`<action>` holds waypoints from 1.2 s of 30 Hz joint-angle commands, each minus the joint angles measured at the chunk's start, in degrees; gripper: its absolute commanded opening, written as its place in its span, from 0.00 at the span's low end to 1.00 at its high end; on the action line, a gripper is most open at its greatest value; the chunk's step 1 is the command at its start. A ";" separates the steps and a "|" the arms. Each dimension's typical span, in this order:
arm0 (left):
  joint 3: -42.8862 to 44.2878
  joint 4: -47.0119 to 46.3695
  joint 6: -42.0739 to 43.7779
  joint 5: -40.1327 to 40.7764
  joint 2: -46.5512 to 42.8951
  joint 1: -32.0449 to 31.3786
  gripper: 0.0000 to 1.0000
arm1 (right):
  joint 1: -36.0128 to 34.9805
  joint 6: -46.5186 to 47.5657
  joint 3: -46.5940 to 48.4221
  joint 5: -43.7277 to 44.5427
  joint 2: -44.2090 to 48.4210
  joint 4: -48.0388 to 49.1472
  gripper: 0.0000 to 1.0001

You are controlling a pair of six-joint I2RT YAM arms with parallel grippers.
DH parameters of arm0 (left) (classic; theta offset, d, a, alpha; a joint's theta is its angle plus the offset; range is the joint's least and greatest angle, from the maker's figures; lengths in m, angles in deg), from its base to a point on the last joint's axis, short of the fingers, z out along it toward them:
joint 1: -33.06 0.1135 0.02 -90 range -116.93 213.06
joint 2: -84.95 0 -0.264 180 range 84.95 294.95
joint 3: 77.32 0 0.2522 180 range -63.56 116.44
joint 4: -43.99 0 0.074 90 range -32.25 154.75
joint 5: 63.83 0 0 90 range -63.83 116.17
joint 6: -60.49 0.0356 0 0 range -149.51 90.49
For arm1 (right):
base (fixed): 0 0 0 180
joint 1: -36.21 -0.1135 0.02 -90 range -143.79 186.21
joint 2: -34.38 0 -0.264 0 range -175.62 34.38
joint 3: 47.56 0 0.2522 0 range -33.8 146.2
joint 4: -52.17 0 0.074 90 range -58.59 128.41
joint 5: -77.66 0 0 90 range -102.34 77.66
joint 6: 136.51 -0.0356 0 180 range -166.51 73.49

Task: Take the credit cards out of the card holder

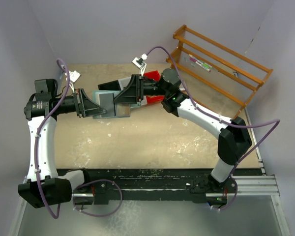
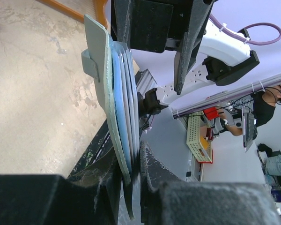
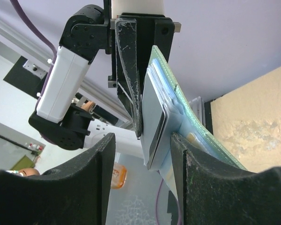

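Pale mint-green folding card holder (image 3: 197,123) was held in the air above the tan table (image 1: 152,142), clamped at one edge by the left pincer (image 2: 131,161). Right pincer (image 3: 141,140) stood wide, straddling the thin grey-white credit cards (image 3: 154,117), which lay against the holder's inner pages.

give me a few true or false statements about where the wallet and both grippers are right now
1. The left gripper is clamped on the card holder. True.
2. The card holder lies flat on the table. False: it is held up in the air.
3. The right gripper is open, fingers either side of the inner pages. True.
4. The wooden rack stands at the table's left. False: far right.
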State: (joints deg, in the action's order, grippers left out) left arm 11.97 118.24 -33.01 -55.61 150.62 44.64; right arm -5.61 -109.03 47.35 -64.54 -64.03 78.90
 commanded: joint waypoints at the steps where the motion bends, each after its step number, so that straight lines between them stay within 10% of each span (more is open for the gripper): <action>1: 3.25 -0.74 -0.31 -5.77 -1.63 -0.33 0.20 | -1.74 2.65 2.91 -0.15 -0.38 -1.61 0.53; 26: 1.92 -2.39 -1.20 -7.01 -2.40 -0.35 0.21 | -4.84 -6.63 -2.67 2.02 -2.36 13.53 0.30; 36: 1.67 -0.39 2.12 1.43 -1.71 -0.35 0.29 | -5.15 -0.52 -1.37 5.30 -1.95 3.49 0.11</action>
State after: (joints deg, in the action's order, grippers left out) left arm 11.97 118.41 -33.04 -53.77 149.59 45.16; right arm -7.91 -113.86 42.23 -62.09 -66.54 86.07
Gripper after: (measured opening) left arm 0.278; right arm 0.143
